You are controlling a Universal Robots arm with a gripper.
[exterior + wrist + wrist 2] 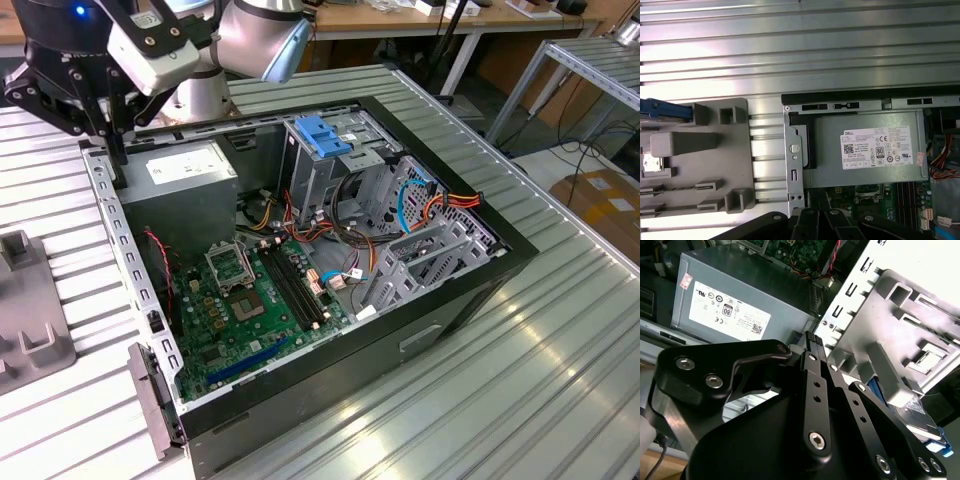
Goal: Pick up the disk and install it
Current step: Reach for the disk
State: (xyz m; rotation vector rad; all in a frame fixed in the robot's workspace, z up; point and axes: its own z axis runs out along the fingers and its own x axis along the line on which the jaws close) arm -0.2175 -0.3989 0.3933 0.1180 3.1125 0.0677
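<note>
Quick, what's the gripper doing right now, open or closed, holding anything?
Black gripper: closed, nothing between its fingertips. The flat grey-metal disk with blue plastic rails lies apart in the grey plastic holder.

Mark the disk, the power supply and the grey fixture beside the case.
disk (915,412), second wrist view, grey metal top face.
power supply (865,150), first wrist view, its white label.
grey fixture (715,162), first wrist view, flat middle of its plate.
</note>
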